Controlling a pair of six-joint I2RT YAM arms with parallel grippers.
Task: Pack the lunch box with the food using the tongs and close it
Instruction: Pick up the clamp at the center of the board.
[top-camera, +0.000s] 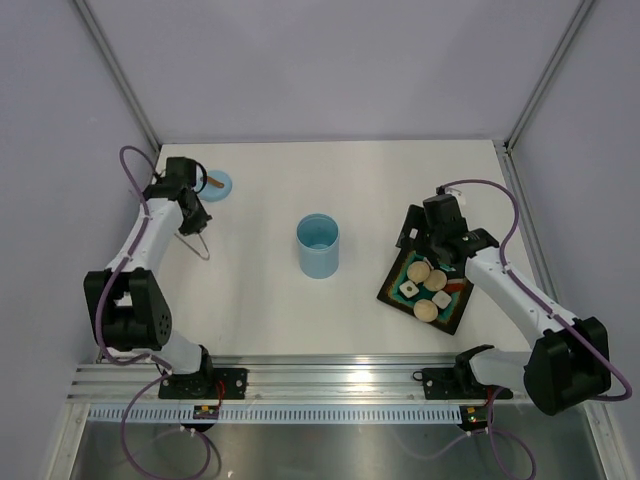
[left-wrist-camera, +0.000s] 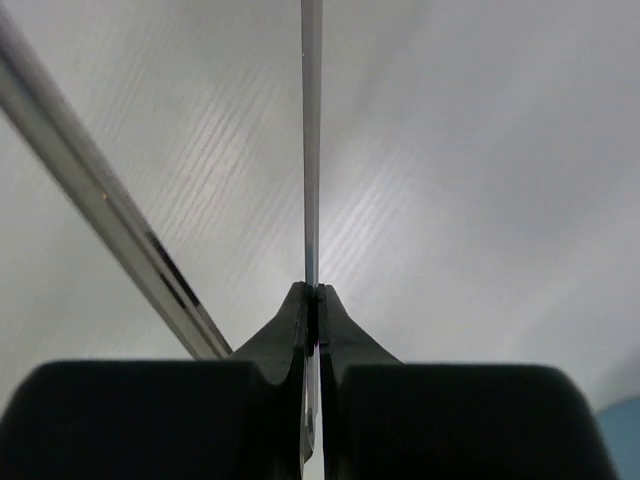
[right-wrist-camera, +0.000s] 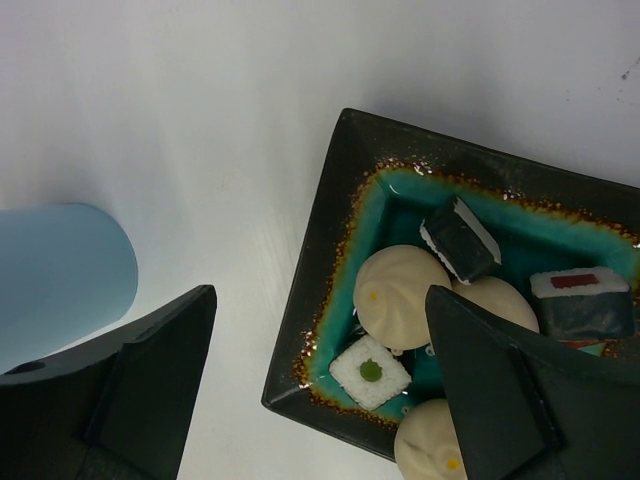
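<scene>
The slim silver tongs (top-camera: 197, 243) are held up above the far left of the table. My left gripper (top-camera: 192, 216) is shut on one of their arms. In the left wrist view that thin arm (left-wrist-camera: 311, 150) runs straight up from between the closed gripper (left-wrist-camera: 312, 292), and the other arm (left-wrist-camera: 100, 200) slants off to the left. The lunch box (top-camera: 318, 245), a light blue cylinder, stands upright and open at the table's middle, and also shows as lunch box (right-wrist-camera: 60, 270). The food (top-camera: 425, 290) is beige buns (right-wrist-camera: 400, 290), a white cube (right-wrist-camera: 370, 370) and dark rolls (right-wrist-camera: 460, 238). My right gripper (right-wrist-camera: 318, 292) hangs open over the plate's left side.
The food sits on a dark square plate with a teal centre (top-camera: 388, 291) at the right. A small flat blue disc with a brown tab (top-camera: 216, 185) lies at the back left, just beyond my left gripper. White walls enclose the table.
</scene>
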